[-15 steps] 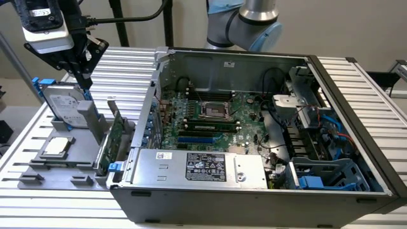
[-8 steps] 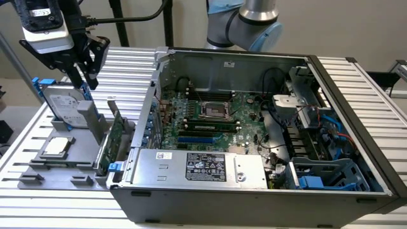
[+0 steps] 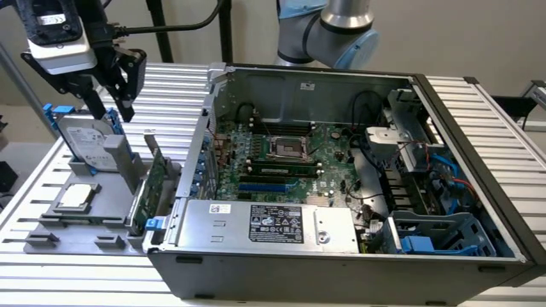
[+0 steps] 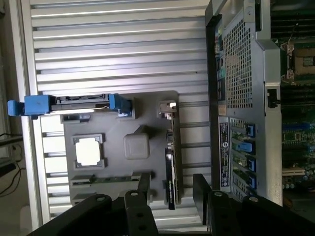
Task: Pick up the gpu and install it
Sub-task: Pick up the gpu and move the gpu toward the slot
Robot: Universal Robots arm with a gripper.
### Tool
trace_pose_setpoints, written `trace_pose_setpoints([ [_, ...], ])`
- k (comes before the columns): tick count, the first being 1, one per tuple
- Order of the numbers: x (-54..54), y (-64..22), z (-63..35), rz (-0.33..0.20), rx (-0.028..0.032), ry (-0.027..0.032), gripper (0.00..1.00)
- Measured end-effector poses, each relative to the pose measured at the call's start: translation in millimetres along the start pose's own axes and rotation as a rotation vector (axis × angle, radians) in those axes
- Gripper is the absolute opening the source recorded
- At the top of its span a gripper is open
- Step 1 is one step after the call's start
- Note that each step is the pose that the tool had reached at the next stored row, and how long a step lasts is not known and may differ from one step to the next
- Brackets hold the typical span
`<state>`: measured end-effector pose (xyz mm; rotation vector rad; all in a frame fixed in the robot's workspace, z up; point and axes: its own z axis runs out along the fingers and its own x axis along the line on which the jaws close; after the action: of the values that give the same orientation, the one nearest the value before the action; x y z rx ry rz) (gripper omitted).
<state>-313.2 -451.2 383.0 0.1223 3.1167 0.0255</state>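
Black end effector open, hovering above grey holder tray. Thin green-board gpu stands on edge there, beside grey computer case. Best: descend straight, jaws astride the card's top edge.

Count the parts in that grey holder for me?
4: the hard drive standing upright, a silver chip lying flat, a thin green memory stick in its slot, the gpu on edge nearest the case. Others may be hidden.
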Motion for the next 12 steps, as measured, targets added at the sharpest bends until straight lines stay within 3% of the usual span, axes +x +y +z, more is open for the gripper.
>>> trace_pose_setpoints([
  [12, 1.1, -11.5, 20.6, -0.005, -0.0003, -0.0001, 0.48],
])
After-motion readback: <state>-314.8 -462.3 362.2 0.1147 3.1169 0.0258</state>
